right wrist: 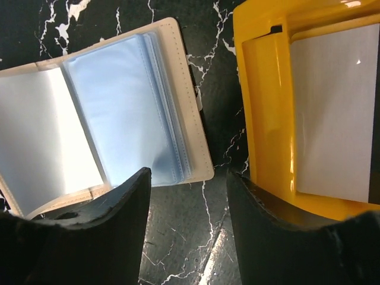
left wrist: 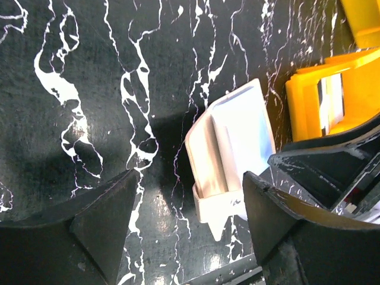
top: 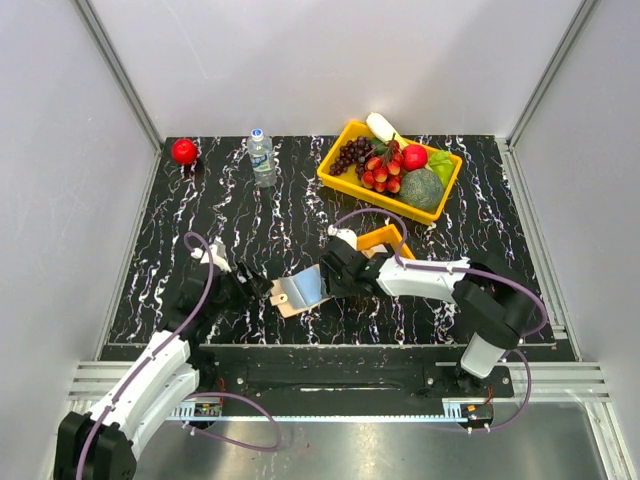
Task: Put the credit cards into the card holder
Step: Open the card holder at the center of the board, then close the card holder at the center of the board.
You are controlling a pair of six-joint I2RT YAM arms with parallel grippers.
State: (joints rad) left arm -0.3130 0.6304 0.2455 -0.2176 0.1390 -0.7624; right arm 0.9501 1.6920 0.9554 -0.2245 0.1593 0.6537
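Note:
The card holder lies open on the black marbled table between the two arms, its clear pale blue sleeves up; it also shows in the right wrist view and in the left wrist view. A silvery-grey credit card lies in the small orange tray. My right gripper is open and empty, low over the table between the holder's right edge and the tray. My left gripper is open and empty, just left of the holder's near corner.
A large yellow bin of fruit and vegetables stands at the back right. A water bottle and a red apple stand at the back left. The small orange tray sits right beside my right gripper.

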